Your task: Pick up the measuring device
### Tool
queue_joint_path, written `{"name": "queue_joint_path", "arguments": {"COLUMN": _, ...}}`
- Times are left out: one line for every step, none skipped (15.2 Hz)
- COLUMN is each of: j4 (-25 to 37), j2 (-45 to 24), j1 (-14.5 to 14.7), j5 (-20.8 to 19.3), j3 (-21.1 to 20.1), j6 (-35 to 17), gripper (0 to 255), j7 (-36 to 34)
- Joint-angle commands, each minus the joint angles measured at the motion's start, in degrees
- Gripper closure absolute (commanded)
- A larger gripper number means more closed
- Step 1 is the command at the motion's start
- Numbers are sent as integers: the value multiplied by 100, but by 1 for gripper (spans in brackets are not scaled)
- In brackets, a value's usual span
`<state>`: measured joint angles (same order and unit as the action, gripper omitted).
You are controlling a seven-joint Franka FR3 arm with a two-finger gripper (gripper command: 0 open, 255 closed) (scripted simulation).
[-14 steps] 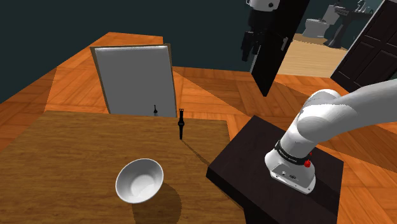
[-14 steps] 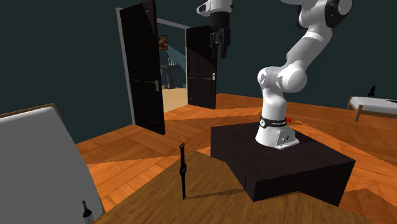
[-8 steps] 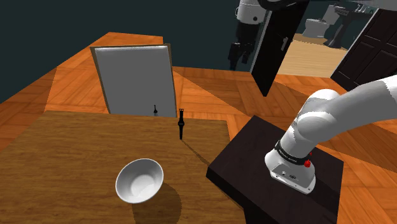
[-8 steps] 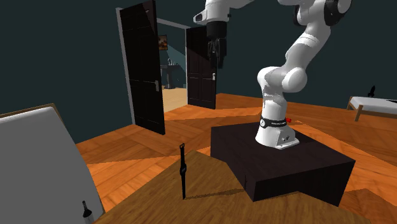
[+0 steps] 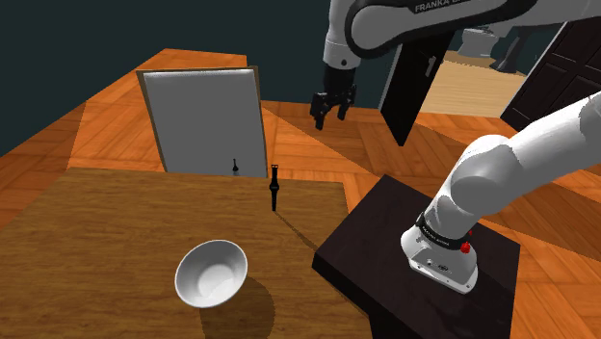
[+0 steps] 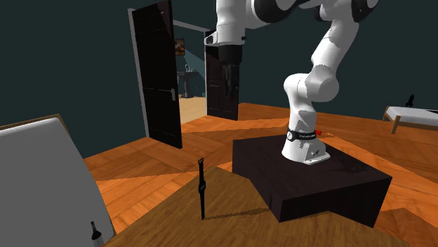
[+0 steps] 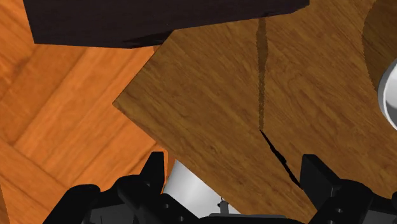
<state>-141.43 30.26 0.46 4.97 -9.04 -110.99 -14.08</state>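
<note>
Since the earlier frames the arm has swung down and toward the shoulder view's left, and the gripper (image 5: 330, 109) now hangs lower, its fingers spread apart and holding nothing. In the shoulder view it hovers above and to the right of the black watch (image 5: 274, 188), well apart from it. The watch stands upright on one end near the far edge of the wooden bench (image 5: 106, 231). A white bowl (image 5: 211, 273) sits on the bench nearer the camera, and a grey-white panel (image 5: 207, 120) stands just beyond the bench's far edge. The arm's black stand (image 5: 385, 241) is at the lower right. In the second exterior view, the gripper (image 6: 230, 77) points downward, high above the watch (image 6: 202, 189), which rises from the bench corner beside the stand (image 6: 337, 182); the panel (image 6: 42, 175) fills the lower left. In the wrist view, the two fingers (image 7: 156, 168) stand wide apart over the bench (image 7: 210, 83). The watch (image 7: 277, 154) shows as a thin black sliver between them, closer to one finger, touching neither. The bowl's rim (image 7: 388, 95) shows at the side, and orange wooden floor (image 7: 51, 121) lies beside the bench.
</note>
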Motion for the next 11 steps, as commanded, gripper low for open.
{"name": "queue_joint_path", "arguments": {"j4": 27, "j2": -376, "j1": 0, "j5": 56, "j3": -153, "j6": -387, "gripper": 0, "j7": -275}}
{"name": "queue_joint_path", "arguments": {"j4": 50, "j2": -562, "j1": 1, "j5": 74, "j3": -228, "j6": -563, "gripper": 0, "j7": -411}}
{"name": "queue_joint_path", "arguments": {"j4": 81, "j2": -754, "j1": 1, "j5": 85, "j3": -302, "j6": -737, "gripper": 0, "j7": -548}}
{"name": "queue_joint_path", "arguments": {"j4": 121, "j2": -952, "j1": -2, "j5": 88, "j3": -375, "j6": -908, "gripper": 0, "j7": -687}}
{"name": "queue_joint_path", "arguments": {"j4": 170, "j2": -1155, "j1": -7, "j5": 84, "j3": -446, "j6": -1074, "gripper": 0, "j7": -828}}
{"name": "queue_joint_path", "arguments": {"j4": 228, "j2": -1364, "j1": -12, "j5": 69, "j3": -514, "j6": -1237, "gripper": 0, "j7": -971}}
{"name": "queue_joint_path", "arguments": {"j4": 295, "j2": -1577, "j1": -17, "j5": 46, "j3": -580, "j6": -1394, "gripper": 0, "j7": -1118}}
{"name": "queue_joint_path", "arguments": {"j4": 370, "j2": -1795, "j1": -23, "j5": 12, "j3": -641, "j6": -1547, "gripper": 0, "j7": -1269}}
{"name": "queue_joint_path", "arguments": {"j4": 454, "j2": -2016, "j1": -27, "j5": -32, "j3": -698, "j6": -1693, "gripper": 0, "j7": -1423}}
{"name": "queue_joint_path", "arguments": {"j4": 547, "j2": -2240, "j1": -29, "j5": -86, "j3": -749, "j6": -1833, "gripper": 0, "j7": -1580}}
{"name": "queue_joint_path", "arguments": {"j4": 648, "j2": -2468, "j1": -29, "j5": -151, "j3": -795, "j6": -1966, "gripper": 0, "j7": -1741}}
